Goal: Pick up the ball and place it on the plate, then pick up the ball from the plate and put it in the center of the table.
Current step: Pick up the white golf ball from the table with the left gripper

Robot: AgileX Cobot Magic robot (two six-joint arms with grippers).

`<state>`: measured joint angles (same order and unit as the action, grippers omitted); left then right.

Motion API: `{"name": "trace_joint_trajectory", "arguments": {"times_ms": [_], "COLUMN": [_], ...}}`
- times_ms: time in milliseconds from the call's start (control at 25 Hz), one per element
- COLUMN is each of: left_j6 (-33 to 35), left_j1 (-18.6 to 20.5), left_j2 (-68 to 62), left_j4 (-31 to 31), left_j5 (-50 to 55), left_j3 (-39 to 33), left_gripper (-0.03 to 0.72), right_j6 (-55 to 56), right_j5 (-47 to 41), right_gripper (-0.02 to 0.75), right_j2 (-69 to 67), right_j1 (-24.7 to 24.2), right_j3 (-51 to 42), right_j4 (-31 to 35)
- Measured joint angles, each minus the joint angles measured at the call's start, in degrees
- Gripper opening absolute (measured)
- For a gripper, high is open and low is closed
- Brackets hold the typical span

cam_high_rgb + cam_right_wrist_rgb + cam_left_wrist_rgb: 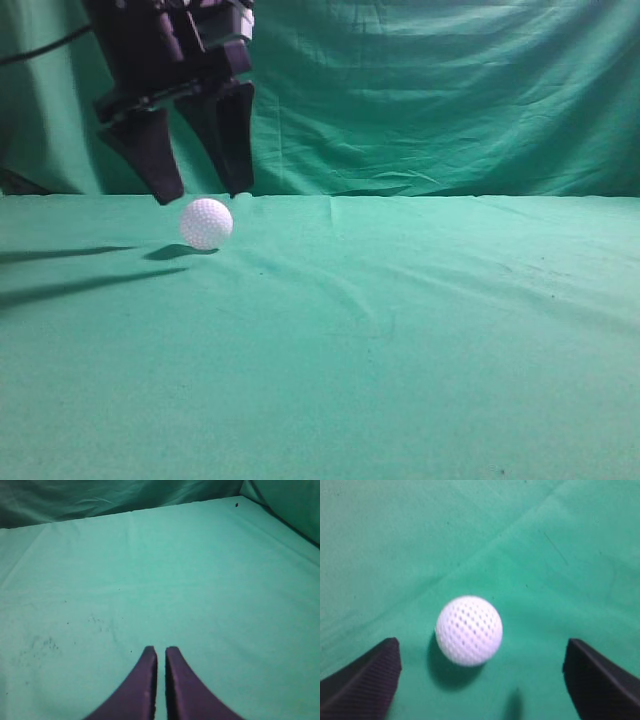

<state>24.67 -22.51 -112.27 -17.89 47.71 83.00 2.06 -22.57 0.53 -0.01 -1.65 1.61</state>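
A white dimpled ball [207, 223] rests on the green cloth at the left of the exterior view. My left gripper [205, 192] hangs open just above it, its two black fingers spread wider than the ball. In the left wrist view the ball [469, 630] lies on the cloth between and ahead of the open fingers [482, 652], nearer the left one, touching neither. My right gripper [161, 651] is shut and empty over bare cloth; it does not show in the exterior view. No plate is in view.
The table is covered by wrinkled green cloth [400, 330], with a green curtain [450, 90] hanging behind it. The table's far edge and a corner show in the right wrist view [240, 500].
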Motion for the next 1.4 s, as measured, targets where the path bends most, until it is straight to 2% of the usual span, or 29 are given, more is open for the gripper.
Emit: {"name": "trace_joint_trajectory", "arguments": {"times_ms": [40,280,320,840,1000,1040,1280,1400], "left_j6": [0.0,0.0,0.0,0.0,0.0,0.0,-0.3,-3.2], "left_j1": [0.0,0.0,0.0,0.0,0.0,0.0,0.0,0.0], "left_j2": [-1.1,-5.7,-6.3,-8.5,-8.8,-8.9,-9.5,-9.5], "left_j4": [-0.2,-0.5,-0.5,1.0,1.2,1.2,0.9,0.9], "left_j5": [0.0,2.3,2.8,4.7,4.7,4.9,9.0,11.4], "left_j3": [0.9,5.7,6.2,7.1,7.4,7.7,10.7,13.5], "left_gripper": [0.585,0.589,0.539,0.539,0.325,0.302,0.312,0.312], "right_j6": [0.0,0.0,0.0,0.0,0.0,0.0,0.0,0.0], "right_j5": [0.0,0.0,0.0,0.0,0.0,0.0,0.0,0.0], "right_gripper": [0.046,0.046,0.046,0.046,0.046,0.046,0.046,0.046], "right_j2": [0.0,0.0,0.0,0.0,0.0,0.0,0.0,0.0], "right_j1": [0.0,0.0,0.0,0.0,0.0,0.0,0.0,0.0], "right_j3": [0.0,0.0,0.0,0.0,0.0,0.0,0.0,0.0], "right_j4": [0.0,0.0,0.0,0.0,0.0,0.0,0.0,0.0]}}
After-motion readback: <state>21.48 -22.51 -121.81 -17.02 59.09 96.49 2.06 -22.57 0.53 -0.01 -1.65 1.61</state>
